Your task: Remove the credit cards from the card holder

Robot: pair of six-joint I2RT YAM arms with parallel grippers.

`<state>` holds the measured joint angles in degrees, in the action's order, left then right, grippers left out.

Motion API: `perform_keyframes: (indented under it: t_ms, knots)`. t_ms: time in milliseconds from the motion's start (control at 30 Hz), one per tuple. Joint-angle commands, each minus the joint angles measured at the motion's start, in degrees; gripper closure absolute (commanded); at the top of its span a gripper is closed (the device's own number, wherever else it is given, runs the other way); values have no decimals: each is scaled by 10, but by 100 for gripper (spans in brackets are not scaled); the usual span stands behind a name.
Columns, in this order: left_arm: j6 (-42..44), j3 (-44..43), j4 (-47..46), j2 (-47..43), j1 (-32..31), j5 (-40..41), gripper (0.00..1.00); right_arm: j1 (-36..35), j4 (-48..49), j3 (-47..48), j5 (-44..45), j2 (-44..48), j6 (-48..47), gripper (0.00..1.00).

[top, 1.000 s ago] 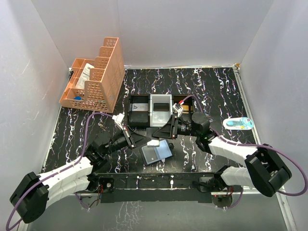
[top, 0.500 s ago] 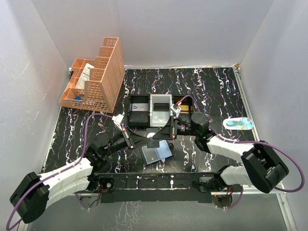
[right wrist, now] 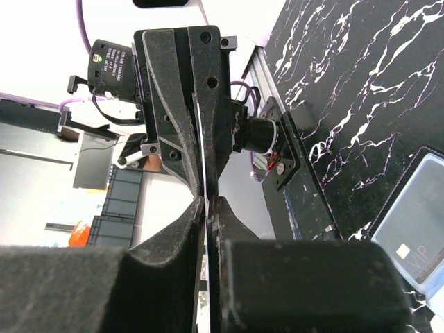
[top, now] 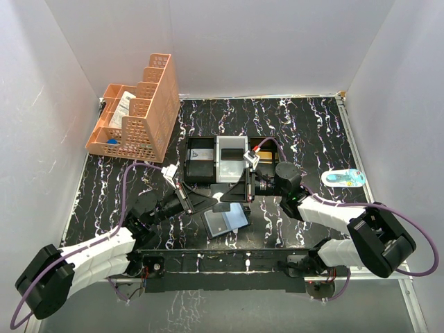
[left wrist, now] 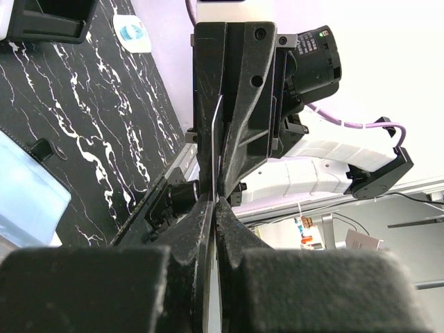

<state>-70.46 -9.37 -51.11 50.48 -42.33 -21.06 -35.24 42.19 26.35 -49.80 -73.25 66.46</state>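
Right gripper has closed and now pinches the card opposite the left gripper, which pinches it too, just above the open holder on the table. One card is out; a second card remains inside.

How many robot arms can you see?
2. The left arm stretches in from the bottom left and the right arm from the bottom right. Both pinch one thin dark card beside the card holder.
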Motion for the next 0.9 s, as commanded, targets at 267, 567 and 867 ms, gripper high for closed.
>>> perform_keyframes:
  t_ms: [267,567,867]
  knots:
    - [37,-9,105,-53,3,31,67,-5,23,24,38,0,3,100]
    - [98,-63,325,-146,3,93,8,-4,-171,53,104,42,-116,100]
    - [251,-253,651,-91,3,225,1,-4,-309,85,177,85,-233,100]
